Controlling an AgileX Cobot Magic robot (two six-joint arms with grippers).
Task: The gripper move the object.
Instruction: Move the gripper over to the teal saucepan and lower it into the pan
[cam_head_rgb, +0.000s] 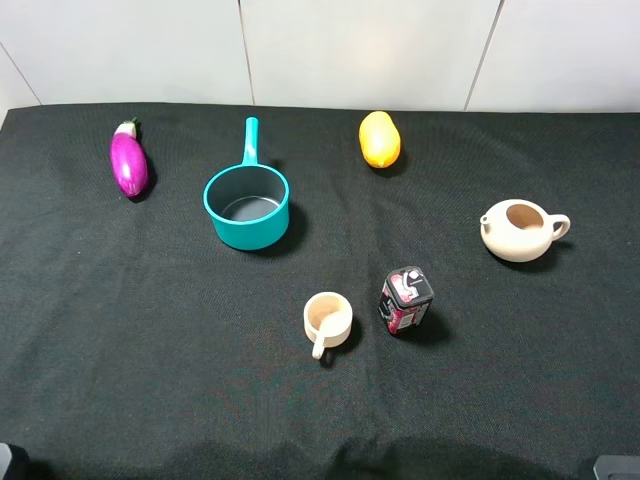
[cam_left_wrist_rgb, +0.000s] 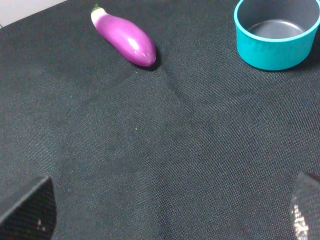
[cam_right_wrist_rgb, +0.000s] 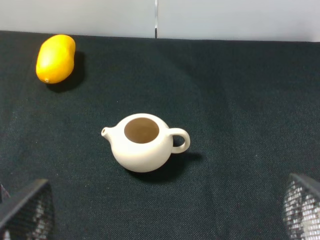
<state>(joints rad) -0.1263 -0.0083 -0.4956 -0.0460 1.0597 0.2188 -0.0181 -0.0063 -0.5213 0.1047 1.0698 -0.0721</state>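
We see the saucepan (cam_head_rgb: 246, 208) standing upright on the black tabletop (cam_head_rgb: 150, 330), in the far-left part, between the middle and the far-left corner. Its open mouth looks up and the inside is dark grey. The long teal handle points to the far edge, almost at a right angle to it, so the long axis of the saucepan runs from the near edge to the far edge. The end of the handle stops short of the far edge.

Around it, an eggplant (cam_head_rgb: 128, 160) lies toward the left edge, apart from the saucepan, with its stem end to the far edge. A yellow fruit (cam_head_rgb: 379, 139) lies near the far edge, on the right-edge side of the handle and apart from it. Toward the near edge, about the middle of the tabletop, a small beige cup (cam_head_rgb: 327, 318) stands with its handle to the near edge. Just beside it, on the right-edge side, stands a small red and black can (cam_head_rgb: 405, 300); the two do not touch. A beige teapot (cam_head_rgb: 522, 230) without lid stands toward the right edge, well apart from the saucepan.

The left gripper (cam_left_wrist_rgb: 167, 215) hangs over bare cloth, its fingers (cam_left_wrist_rgb: 30, 210) wide apart and holding nothing; the saucepan and the eggplant lie ahead of it. The right gripper (cam_right_wrist_rgb: 165, 215) also has its fingers (cam_right_wrist_rgb: 27, 210) spread wide and empty, with the teapot ahead of it.
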